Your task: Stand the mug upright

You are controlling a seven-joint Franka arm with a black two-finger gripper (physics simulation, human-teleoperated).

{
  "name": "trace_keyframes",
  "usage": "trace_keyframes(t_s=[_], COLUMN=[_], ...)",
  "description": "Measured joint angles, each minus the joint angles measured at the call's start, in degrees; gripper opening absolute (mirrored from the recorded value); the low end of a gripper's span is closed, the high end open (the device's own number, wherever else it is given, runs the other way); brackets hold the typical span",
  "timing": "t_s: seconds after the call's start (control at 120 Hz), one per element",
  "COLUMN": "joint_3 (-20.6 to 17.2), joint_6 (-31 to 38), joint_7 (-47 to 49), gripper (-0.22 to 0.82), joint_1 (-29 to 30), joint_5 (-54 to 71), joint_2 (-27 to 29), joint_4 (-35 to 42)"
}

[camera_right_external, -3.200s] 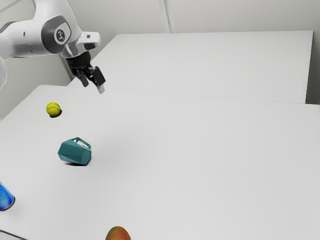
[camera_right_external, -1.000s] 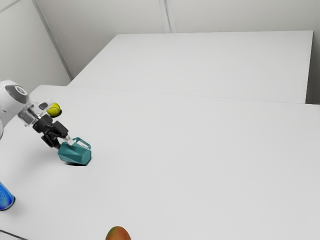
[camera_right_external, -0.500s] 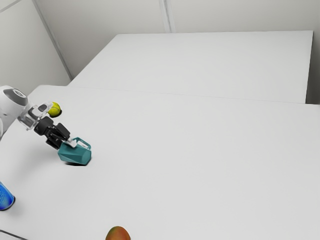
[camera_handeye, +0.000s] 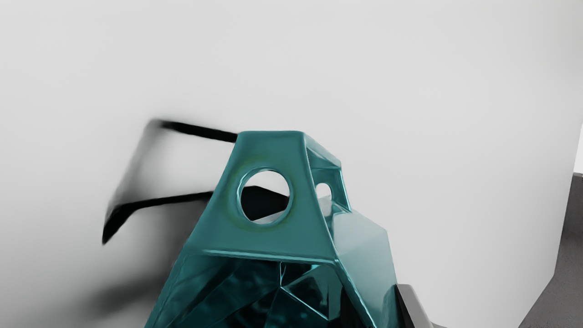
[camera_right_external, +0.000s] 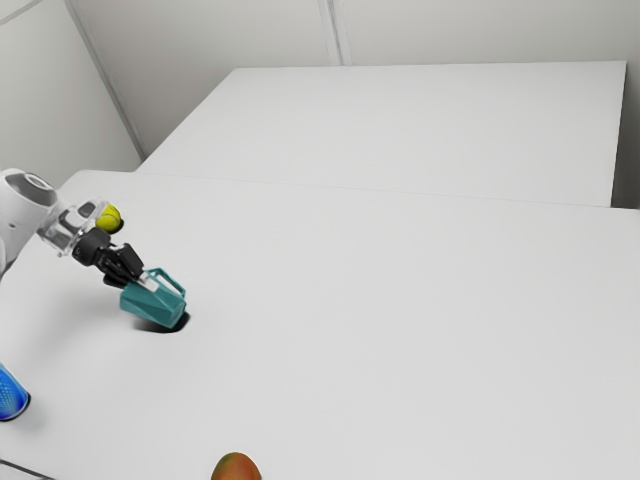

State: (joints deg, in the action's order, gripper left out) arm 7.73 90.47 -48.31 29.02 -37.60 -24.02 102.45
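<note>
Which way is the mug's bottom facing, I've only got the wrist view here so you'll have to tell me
Observer: The mug has its base angled down toward the exterior view's lower right, away from the gripper.
Operator: Okay, is anything near the arm that I should mind?
Observer: A yellow ball appears partly hidden behind the arm in the exterior view.
Operator: And off to the side?
Observer: A blue object stands at the exterior view's left edge, nearer the camera than the mug.
</note>
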Motion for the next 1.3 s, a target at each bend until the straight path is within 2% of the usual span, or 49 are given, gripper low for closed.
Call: trace_keyframes(t_s=[0.367,0.533,0.717,0.933,1.3], joint_3=[0.0,-1.4,-1.9,-1.4,2.4], joint_6=[-0.4,0.8,8.4,19.4,34.5], joint_7=[0.9,2.2,4.4,6.8,11.0], gripper=[-0.16,-0.17,-0.17,-0.18,-0.18], joint_1=[-2.1,-4.4,-9.3,-15.0,-23.1], joint_5=[-0.4,1.8,7.8,16.8,24.5], joint_2=[2.9,5.8,12.2,15.0,20.4], joint_4=[0.6,1.4,8.1,12.2,21.3])
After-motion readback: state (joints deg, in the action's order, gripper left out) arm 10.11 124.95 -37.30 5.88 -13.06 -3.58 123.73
